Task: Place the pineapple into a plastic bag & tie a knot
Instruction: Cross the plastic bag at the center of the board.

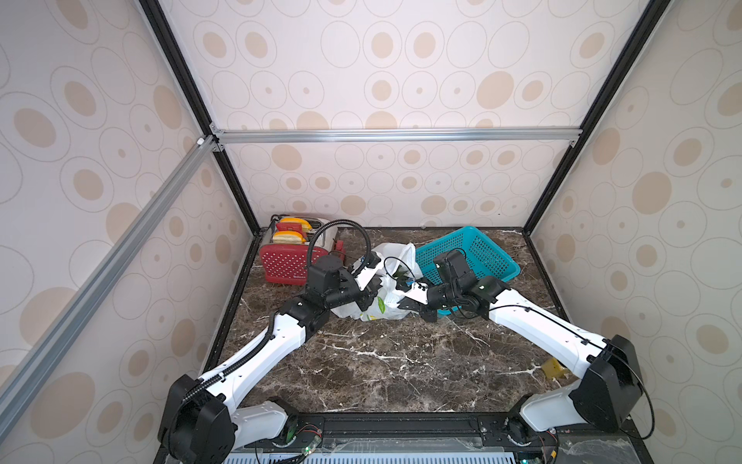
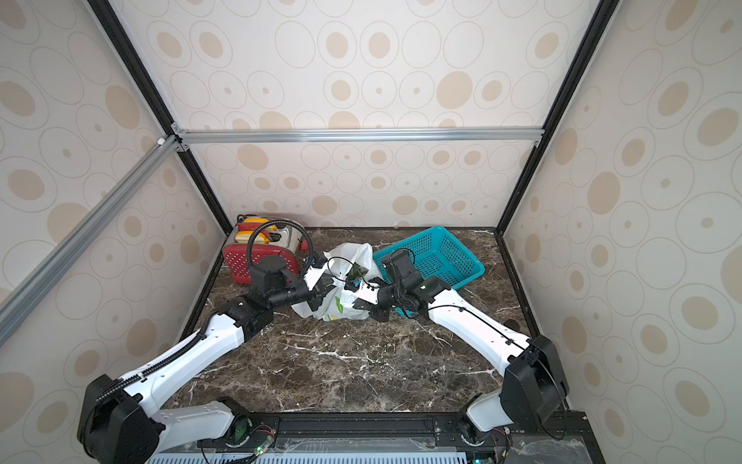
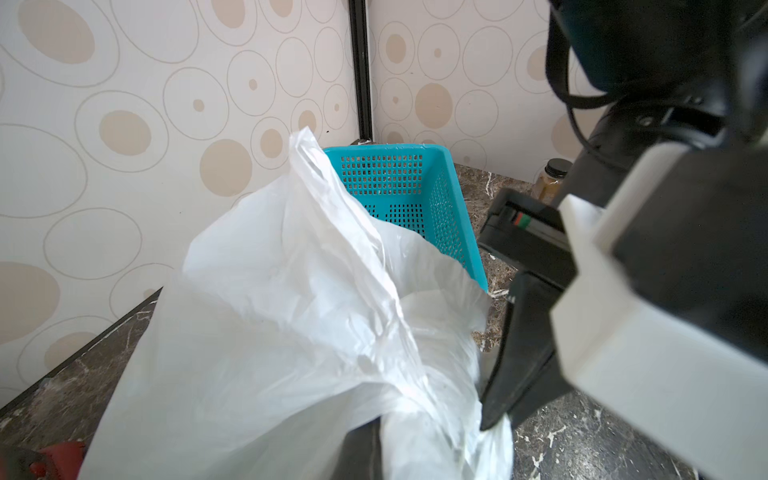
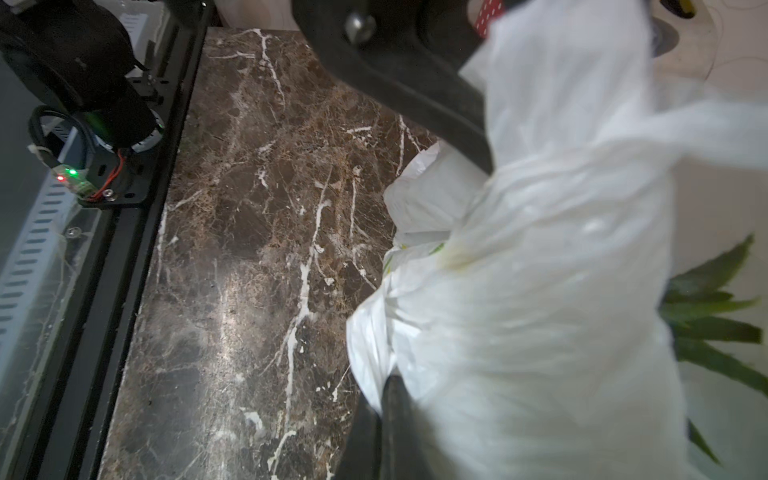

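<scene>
The plastic bag (image 1: pixel 383 299) stands crumpled mid-table between both arms, whitish with a green leaf print; it also fills the left wrist view (image 3: pixel 291 316) and the right wrist view (image 4: pixel 540 291). The pineapple's green leaves (image 1: pixel 401 275) poke from the bag's mouth and show in the right wrist view (image 4: pixel 706 316); its body is hidden by the film. My left gripper (image 1: pixel 371 298) is shut on the bag's left side, its dark finger (image 3: pixel 361 451) under film. My right gripper (image 4: pixel 384 386) is shut on a pinch of film at the bag's right. The knot is hidden.
A teal mesh basket (image 1: pixel 475 253) lies tilted right behind the bag, against my right arm. A red toaster (image 1: pixel 291 257) stands at the back left. A small yellow object (image 1: pixel 554 367) lies by the right wall. A dark-lidded jar (image 3: pixel 548 178) stands beyond the basket.
</scene>
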